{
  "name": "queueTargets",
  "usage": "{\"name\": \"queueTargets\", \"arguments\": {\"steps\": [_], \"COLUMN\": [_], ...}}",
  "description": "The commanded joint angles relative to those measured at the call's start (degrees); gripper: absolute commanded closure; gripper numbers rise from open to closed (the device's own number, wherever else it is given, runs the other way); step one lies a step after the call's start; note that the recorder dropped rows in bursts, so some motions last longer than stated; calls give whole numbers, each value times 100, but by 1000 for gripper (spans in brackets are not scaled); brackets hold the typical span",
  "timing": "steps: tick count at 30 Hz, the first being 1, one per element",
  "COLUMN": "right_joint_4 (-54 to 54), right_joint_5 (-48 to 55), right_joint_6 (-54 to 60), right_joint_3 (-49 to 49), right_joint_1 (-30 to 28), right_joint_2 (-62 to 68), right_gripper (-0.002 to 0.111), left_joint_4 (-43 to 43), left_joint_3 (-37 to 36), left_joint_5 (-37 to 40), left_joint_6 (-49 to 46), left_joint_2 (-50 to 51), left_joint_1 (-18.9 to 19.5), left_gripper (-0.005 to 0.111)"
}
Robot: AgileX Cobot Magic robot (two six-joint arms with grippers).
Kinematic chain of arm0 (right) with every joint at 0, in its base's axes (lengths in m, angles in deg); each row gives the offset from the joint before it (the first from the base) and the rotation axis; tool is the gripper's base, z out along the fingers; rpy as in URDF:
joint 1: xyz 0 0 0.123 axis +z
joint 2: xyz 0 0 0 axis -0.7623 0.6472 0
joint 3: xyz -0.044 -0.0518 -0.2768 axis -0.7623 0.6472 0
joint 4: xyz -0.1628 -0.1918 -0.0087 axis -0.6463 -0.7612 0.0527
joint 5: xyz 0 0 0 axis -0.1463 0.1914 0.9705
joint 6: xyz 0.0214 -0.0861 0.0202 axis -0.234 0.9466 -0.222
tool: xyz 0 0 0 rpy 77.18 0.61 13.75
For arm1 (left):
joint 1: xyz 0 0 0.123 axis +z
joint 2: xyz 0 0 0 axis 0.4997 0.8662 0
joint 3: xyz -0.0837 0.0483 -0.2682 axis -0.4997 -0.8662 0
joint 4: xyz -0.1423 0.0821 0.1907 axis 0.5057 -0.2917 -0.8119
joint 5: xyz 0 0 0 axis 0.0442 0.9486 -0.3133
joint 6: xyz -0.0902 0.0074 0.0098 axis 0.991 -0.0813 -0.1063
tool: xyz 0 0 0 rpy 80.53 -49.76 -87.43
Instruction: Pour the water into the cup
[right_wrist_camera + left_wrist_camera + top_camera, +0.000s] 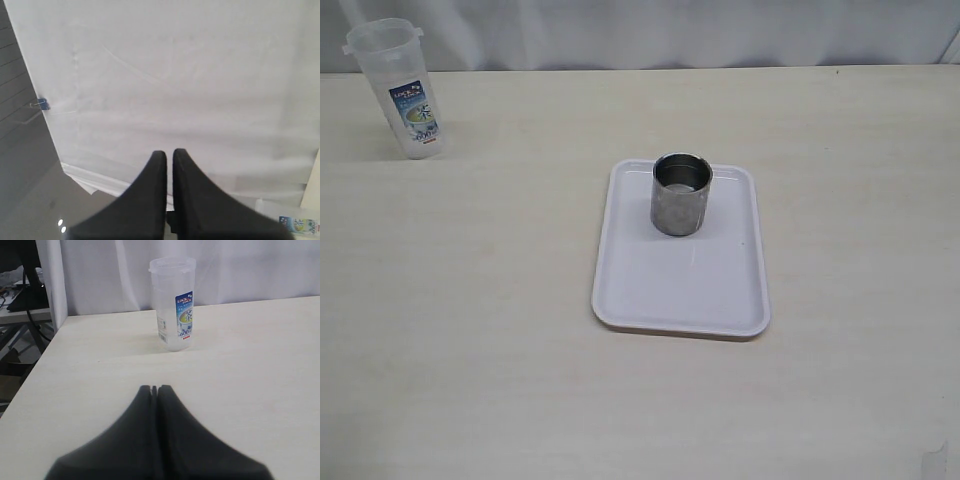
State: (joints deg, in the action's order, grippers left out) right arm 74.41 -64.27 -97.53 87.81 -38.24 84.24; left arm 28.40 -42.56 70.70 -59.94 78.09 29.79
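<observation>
Exterior view: the cup (681, 195) stands upright on the far half of a white tray (680, 290), its dark inside showing. It sits nearer the tray's far rim than its near one, and apart from the side rims. The tray lies mid-table (470, 330), well inside every edge. A tall translucent container (408, 90) stands upright at the far left, close to the table's back edge and the white curtain (670, 30). A wide stretch of tabletop lies between it and the tray. Only this view shows the cup and tray.

Left wrist view: the left gripper (154, 388) has its dark fingers pressed together, holding nothing, above the tabletop. The container (173, 305) stands ahead of it, well apart, lid on, label facing the camera. One side edge of the table shows here, with cables and dark clutter beyond it.

Right wrist view: the right gripper (169, 152) is drawn together with only a sliver between the tips, gripping nothing, and it points at the curtain. A small blue clip (43, 104) is on the cloth. A labelled shape at the frame's corner is probably the container (297, 225).
</observation>
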Motion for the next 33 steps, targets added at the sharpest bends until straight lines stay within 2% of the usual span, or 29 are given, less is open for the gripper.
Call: {"name": "queueTargets", "arguments": {"steps": [1, 20, 27, 33], "right_joint_4": [-21, -21, -21, -21], "right_joint_5": [246, 246, 253, 253], "right_joint_6": [16, 16, 16, 16], "right_joint_3": [18, 18, 18, 18], "right_joint_1": [-18, -30, -722, -830], "right_joint_2": [-25, -25, -25, -25], "right_gripper": [104, 104, 104, 104], "left_joint_4": [18, 7, 7, 7], "left_joint_3": [-19, -19, -19, -19], "left_joint_5": [-50, -39, -39, -39], "left_joint_6": [-2, -2, -2, -2], "left_joint_2": [-12, -12, -12, -12], "left_joint_1": [-20, -20, -20, -20], "left_gripper": [107, 107, 107, 107]}}
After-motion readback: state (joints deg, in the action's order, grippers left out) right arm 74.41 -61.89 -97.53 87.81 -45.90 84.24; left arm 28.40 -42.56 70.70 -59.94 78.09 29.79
